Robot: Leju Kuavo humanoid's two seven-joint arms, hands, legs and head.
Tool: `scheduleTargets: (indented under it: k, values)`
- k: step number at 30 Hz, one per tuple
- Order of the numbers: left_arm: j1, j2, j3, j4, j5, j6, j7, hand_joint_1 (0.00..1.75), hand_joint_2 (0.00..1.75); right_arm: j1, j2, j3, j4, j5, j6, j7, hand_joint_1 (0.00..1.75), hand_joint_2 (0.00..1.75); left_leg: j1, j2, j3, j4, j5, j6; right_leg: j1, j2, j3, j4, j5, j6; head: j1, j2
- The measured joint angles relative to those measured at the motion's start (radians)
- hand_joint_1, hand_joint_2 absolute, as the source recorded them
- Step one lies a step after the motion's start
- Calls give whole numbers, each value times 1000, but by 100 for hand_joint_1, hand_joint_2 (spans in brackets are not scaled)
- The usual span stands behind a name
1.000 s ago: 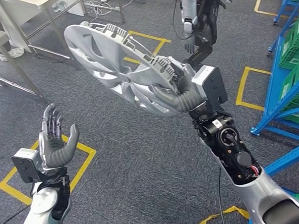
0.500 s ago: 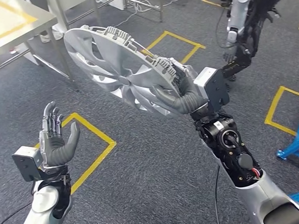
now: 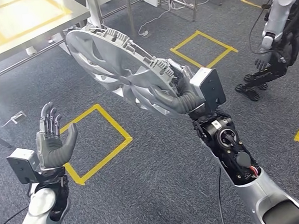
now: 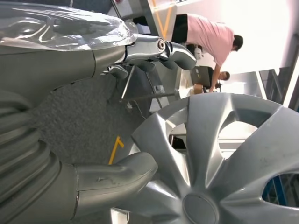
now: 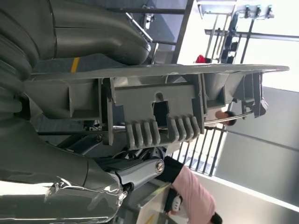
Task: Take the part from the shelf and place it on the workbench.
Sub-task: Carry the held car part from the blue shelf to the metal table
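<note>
Camera swung; right robot hand (image 3: 183, 93) still grips part (image 3: 115, 59).

The floor (image 3: 154, 181) was dark grey carpet marked with yellow tape squares (image 3: 99, 144), a further square (image 3: 203, 49) lying beyond it and part of another at the right edge. A metal-framed workbench (image 3: 31, 20) with a pale top bearing yellow lines stood at upper left, with loose cables (image 3: 155, 20) trailing across the floor near its legs. Strong daylight came through glazing (image 4: 260, 32) seen in the left wrist view, where a person in a pink top (image 4: 211, 39) stood bent over
</note>
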Motion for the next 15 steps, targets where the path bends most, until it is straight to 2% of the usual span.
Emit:
scheduleTargets:
  k: [1,2,3,5,6,7,9,10,11,13,14,15]
  values:
    - [1,0,0,0,0,0,0,0,175,0,0,0,1,0,0,0,175,175,1,3,-7,12,6,0,1,-13,1,0,-1,0,-4,0]
    - [1,0,0,0,0,0,0,0,175,1,0,0,1,0,0,1,175,175,2,5,8,-20,30,1,1,-25,2,0,-3,0,-7,0]
    - [0,1,0,0,-1,-2,0,0,175,1,0,0,2,0,0,1,175,175,1,14,45,-89,65,4,2,-36,4,0,-5,1,-10,0]
    - [-5,0,0,0,-5,-6,0,0,175,1,0,-1,2,0,-1,1,175,175,-6,53,123,-237,114,16,8,-57,10,0,-11,7,-12,0]
    - [-8,-1,0,0,-7,-9,0,0,175,2,0,-3,2,0,-1,1,175,175,-11,64,145,-278,123,22,11,-65,12,0,-14,12,-12,0]
    - [-11,-3,0,0,-10,-12,0,0,175,2,0,-5,2,0,-2,1,175,175,-15,67,152,-292,121,28,14,-74,14,-1,-17,16,-10,0]
    - [-13,-5,0,1,-12,-21,-3,0,175,4,-1,-8,1,0,-5,2,175,175,-15,43,153,-294,122,38,14,-88,19,-2,-23,26,-8,0]
    - [-15,-6,0,2,-13,-29,-7,0,175,5,-2,-10,1,0,-7,3,175,175,-12,32,156,-297,122,42,12,-79,18,6,-33,31,-7,0]
    - [-19,-8,0,3,-13,-37,-11,0,175,7,-3,-13,0,0,-11,5,175,175,-9,23,160,-300,123,48,10,-59,8,32,-51,35,-5,0]
    - [-26,-13,0,6,-11,-52,-23,0,175,11,-6,-18,-1,0,-17,7,175,175,-5,3,164,-302,123,55,6,-4,-45,151,-111,40,7,0]
    - [-28,-16,0,9,-9,-57,-28,0,175,13,-7,-19,-1,-1,-19,8,175,175,-5,-8,164,-302,123,58,6,11,-83,228,-141,41,13,0]
    - [-29,-18,0,12,-6,-61,-33,0,175,16,-8,-19,-1,-1,-21,9,175,175,-6,-21,164,-301,122,59,6,17,-115,288,-157,42,18,0]
